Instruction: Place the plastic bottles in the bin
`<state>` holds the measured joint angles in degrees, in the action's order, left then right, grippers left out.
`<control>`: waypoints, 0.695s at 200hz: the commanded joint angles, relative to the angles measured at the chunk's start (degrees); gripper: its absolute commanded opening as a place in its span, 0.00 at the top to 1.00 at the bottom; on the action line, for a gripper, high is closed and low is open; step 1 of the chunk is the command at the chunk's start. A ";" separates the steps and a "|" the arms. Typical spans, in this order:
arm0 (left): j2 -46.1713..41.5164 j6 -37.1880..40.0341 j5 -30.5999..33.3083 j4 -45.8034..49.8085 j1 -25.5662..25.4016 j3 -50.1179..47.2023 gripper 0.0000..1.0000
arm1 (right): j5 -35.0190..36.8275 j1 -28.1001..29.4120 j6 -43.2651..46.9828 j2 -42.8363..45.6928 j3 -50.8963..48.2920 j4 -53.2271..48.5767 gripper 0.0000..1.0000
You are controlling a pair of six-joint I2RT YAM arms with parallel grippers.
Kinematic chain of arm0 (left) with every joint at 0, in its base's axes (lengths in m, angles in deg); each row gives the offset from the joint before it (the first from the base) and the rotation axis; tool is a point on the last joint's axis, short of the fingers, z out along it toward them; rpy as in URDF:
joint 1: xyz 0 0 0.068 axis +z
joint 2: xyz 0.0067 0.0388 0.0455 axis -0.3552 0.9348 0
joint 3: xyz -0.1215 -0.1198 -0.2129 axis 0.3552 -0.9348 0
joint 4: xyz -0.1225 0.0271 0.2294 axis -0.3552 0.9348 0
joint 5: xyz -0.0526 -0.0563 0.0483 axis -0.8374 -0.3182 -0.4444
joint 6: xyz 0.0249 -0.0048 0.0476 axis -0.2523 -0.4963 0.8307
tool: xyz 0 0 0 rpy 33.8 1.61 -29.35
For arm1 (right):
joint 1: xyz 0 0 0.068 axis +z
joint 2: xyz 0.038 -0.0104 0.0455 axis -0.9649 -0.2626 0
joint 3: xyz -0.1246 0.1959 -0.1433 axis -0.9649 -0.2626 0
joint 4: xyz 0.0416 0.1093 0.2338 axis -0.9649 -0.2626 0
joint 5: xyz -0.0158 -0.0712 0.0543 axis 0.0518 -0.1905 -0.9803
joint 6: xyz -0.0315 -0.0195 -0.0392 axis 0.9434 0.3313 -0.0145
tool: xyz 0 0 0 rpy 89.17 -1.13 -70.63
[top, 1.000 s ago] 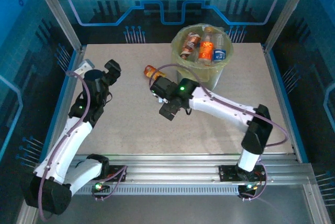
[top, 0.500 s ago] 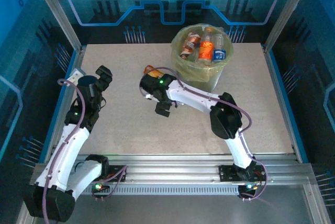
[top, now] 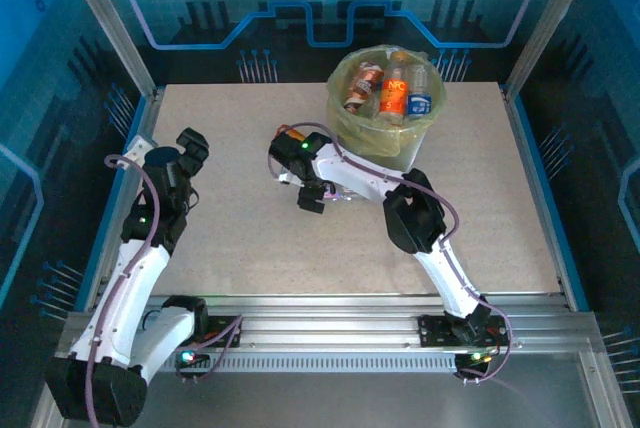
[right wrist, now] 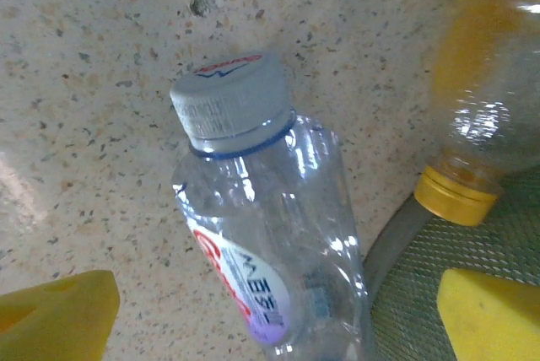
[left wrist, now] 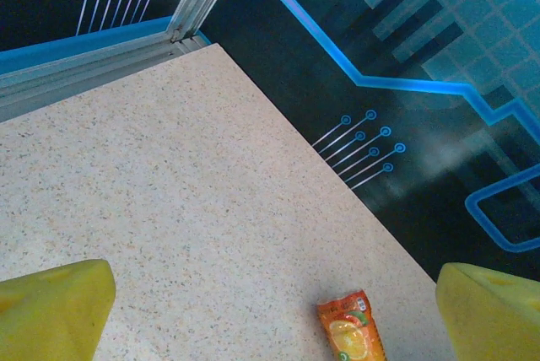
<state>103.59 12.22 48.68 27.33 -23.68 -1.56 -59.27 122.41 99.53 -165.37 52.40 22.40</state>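
Right hand [right wrist: 270, 319]: spread wide, holding nothing, low over the speckled beige tabletop [right wrist: 101, 142].
Clear bottle: a crushed clear plastic bottle [right wrist: 270, 234] with a pale grey cap and a red-and-blue label lay on the tabletop between the right hand's yellow fingertips [right wrist: 51, 319], cap pointing away from the hand; whether either fingertip touched it could not be told.
Yellow-capped bottle: a translucent orange-yellow plastic bottle [right wrist: 489, 116] lay just ahead of the other fingertip, cap toward the hand.
Left hand [left wrist: 270, 319]: spread wide and empty above the tabletop.
Orange bottle: an orange-labelled plastic bottle [left wrist: 350, 336] lay ahead of the left hand, between its fingertips, touching neither.
Bin: the round grey-green bin with a yellow-green bag [top: 425, 133] stood beyond the right hand, three bottles [top: 395, 88] inside.
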 commanded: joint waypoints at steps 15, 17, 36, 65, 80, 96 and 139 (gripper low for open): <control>-0.81 -1.35 -0.93 -0.29 0.85 -0.75 0.01 | -2.81 -1.61 3.89 -3.51 2.15 -2.58 0.04; -0.87 -1.38 -0.94 -0.29 0.85 -0.80 0.01 | -2.86 -1.66 3.94 -3.66 2.18 -2.63 0.04; -0.84 -1.61 -1.12 -0.37 0.97 -1.02 0.01 | -3.08 -1.87 4.07 -4.83 1.97 -2.81 0.05; -0.85 -1.89 -1.46 -0.50 1.12 -1.21 0.01 | -4.32 -2.07 3.65 -5.90 1.24 -3.03 0.10; -0.85 -1.94 -1.56 -0.48 1.12 -1.20 0.01 | -5.52 -1.98 3.33 -5.94 0.66 -3.00 0.16; -0.81 -2.06 -1.61 -0.41 1.20 -1.25 0.01 | -6.61 -1.85 2.89 -5.94 0.20 -3.19 0.26; -0.87 -2.41 -1.97 -0.61 1.35 -1.38 0.01 | -9.82 -1.11 1.88 -3.84 -0.18 -3.38 0.51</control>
<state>103.55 10.71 47.66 27.33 -23.02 -2.23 -64.82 120.86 100.22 -170.15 52.60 21.33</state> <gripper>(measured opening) 0.989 0.533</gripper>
